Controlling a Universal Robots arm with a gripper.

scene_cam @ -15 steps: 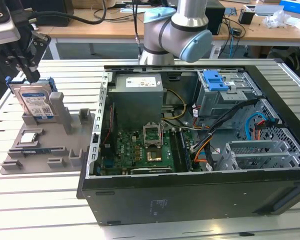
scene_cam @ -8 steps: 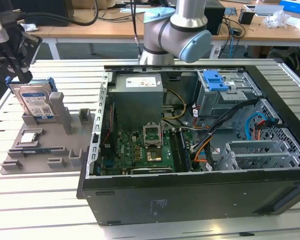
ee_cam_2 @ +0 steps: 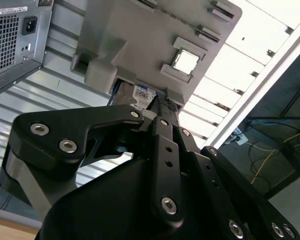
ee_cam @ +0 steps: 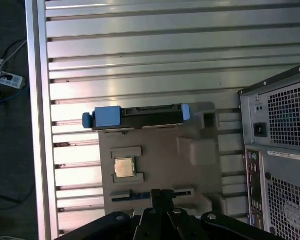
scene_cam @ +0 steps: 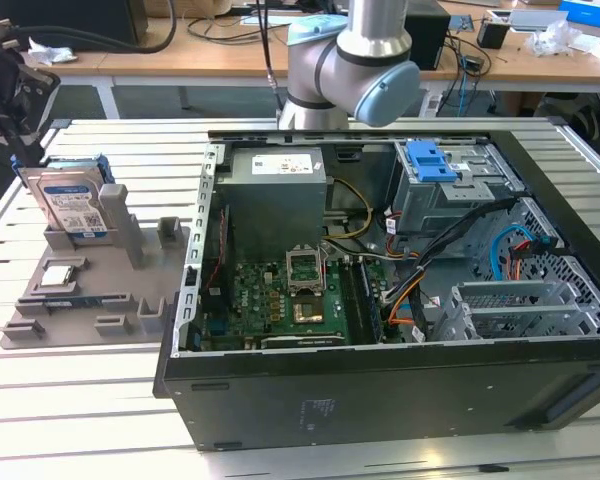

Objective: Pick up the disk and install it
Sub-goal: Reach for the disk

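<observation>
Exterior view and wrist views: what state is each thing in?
disk: upright in the grey holder, not gripped.
chip: flat in its holder recess.
computer case: on its side, open.
gripper: jaws shut, empty, apart from the disk.

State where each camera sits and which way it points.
Exterior view: off the arm, looking down across the table into the open computer case; the arm shows at top.
First wrist view: on the arm, facing straight down past the pincer onto the grey fixture.
Second wrist view: on the arm, angled along the pincer at that fixture.
All three share the disk.
</observation>
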